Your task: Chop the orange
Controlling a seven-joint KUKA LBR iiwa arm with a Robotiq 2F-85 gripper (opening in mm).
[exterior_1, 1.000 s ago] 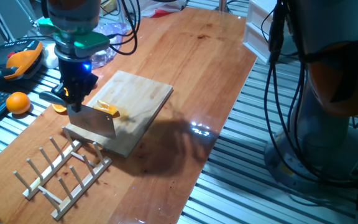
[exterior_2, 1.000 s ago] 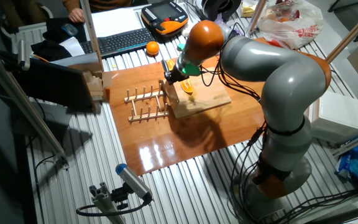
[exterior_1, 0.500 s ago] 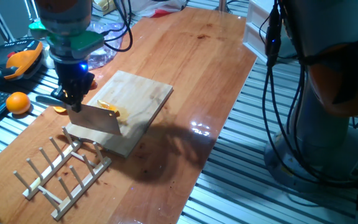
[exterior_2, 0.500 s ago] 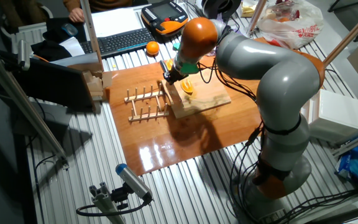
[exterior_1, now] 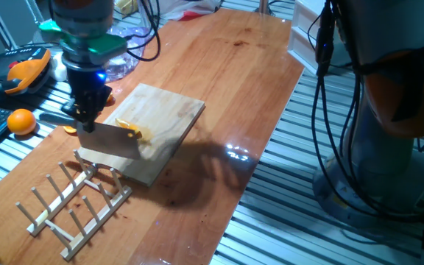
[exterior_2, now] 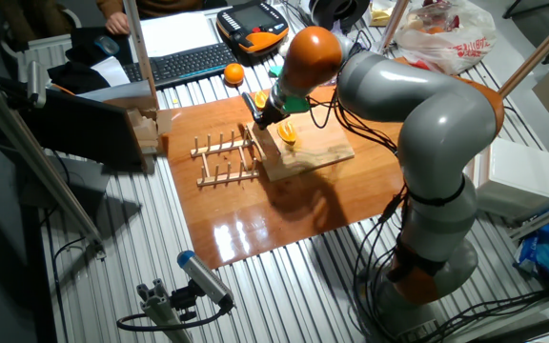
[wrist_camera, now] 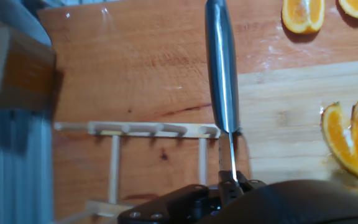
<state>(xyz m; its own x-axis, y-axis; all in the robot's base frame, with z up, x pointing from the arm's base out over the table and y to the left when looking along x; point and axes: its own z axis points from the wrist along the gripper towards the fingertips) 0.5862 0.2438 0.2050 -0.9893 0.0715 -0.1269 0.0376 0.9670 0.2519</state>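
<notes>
The orange [exterior_1: 129,130], a small wedge cut into slices, lies on the wooden board [exterior_1: 164,118]. It also shows in the other fixed view [exterior_2: 287,133] and at the right edge of the hand view [wrist_camera: 350,134]. My gripper [exterior_1: 87,112] [exterior_2: 265,114] [wrist_camera: 229,185] is shut on the top of a knife's broad steel blade, next to the handle. The blade [wrist_camera: 222,74] stands edge-down over the board's end [wrist_camera: 278,118] nearest the rack, beside the orange and apart from it.
Two more orange pieces [wrist_camera: 302,14] lie on the table off the board. A whole orange [exterior_1: 21,121] sits beyond them near a keyboard. A wooden peg rack [exterior_1: 76,199] [wrist_camera: 154,130] stands right by the board's end. A plastic bag [exterior_1: 127,44] lies behind.
The hand and knife shifted slightly away and tilted half a second ago, then came back. The blade is about where it was a second ago. The orange has not moved.
</notes>
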